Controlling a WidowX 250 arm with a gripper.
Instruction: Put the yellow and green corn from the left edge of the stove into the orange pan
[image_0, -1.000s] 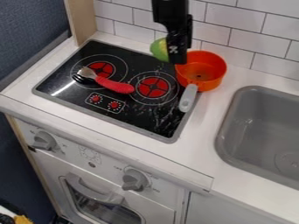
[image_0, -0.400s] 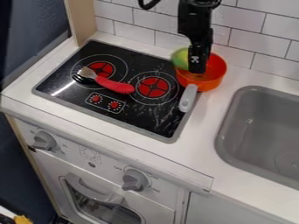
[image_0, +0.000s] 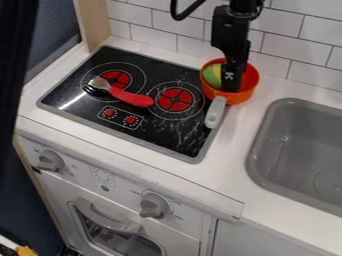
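Gripper (image_0: 230, 90) beside green-yellow object (image_0: 212, 75) in orange pot (image_0: 248, 85), clamped or apart I cannot tell; object's long axis unclear, pot's grey handle (image_0: 214, 113) pointing toward bench (image_0: 230, 172)'s front edge

Red-handled utensil (image_0: 131, 98), black stovetop (image_0: 167, 131), grey sink (image_0: 294, 130)

Tight at the pot, open toward the sink
The green-and-yellow object (image_0: 212, 75) and orange pot (image_0: 243, 95) are crowding the claw (image_0: 231, 90); the tiled wall (image_0: 284, 39) is blocking behind, while bare desk (image_0: 244, 122) is leaving room between pot handle (image_0: 214, 113) and sink (image_0: 284, 117).
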